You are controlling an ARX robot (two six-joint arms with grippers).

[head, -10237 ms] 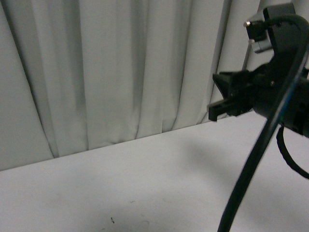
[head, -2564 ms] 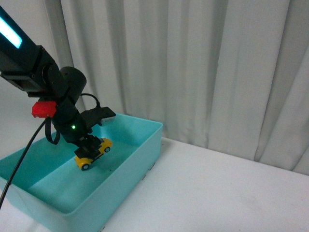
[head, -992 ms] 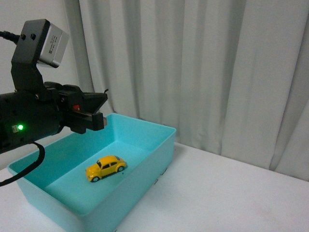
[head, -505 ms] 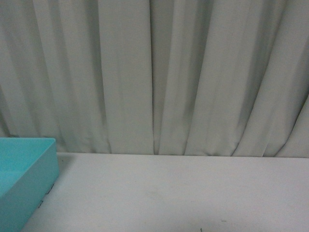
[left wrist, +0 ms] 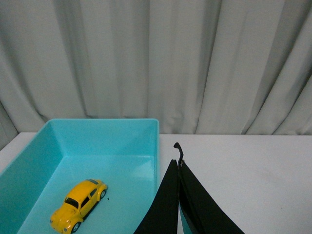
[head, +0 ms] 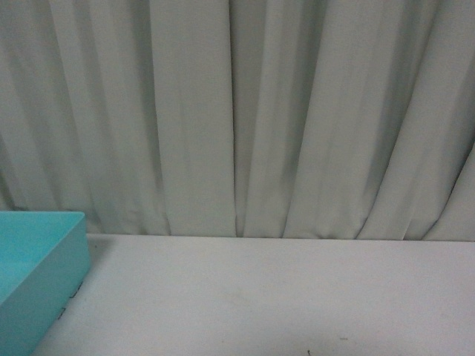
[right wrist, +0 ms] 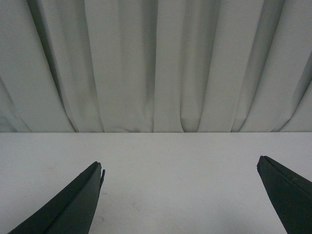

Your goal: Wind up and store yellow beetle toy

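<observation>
The yellow beetle toy point(left wrist: 78, 205) rests on its wheels on the floor of the turquoise bin point(left wrist: 122, 127), seen in the left wrist view. My left gripper point(left wrist: 177, 163) is shut with nothing between its fingers, raised beside the bin's near wall and well apart from the car. My right gripper point(right wrist: 180, 168) stands wide open over the bare white table, holding nothing. In the front view only a corner of the turquoise bin point(head: 44, 263) shows at the far left; the toy and both arms are out of that view.
A white table point(head: 282, 297) runs to a pale pleated curtain point(head: 245, 119) at the back. The bin sits at the table's left end.
The left arm has let go of the beetle toy inside the bin and pulled out of the front view. The front camera now faces the curtain, with only the bin's corner left in view.
</observation>
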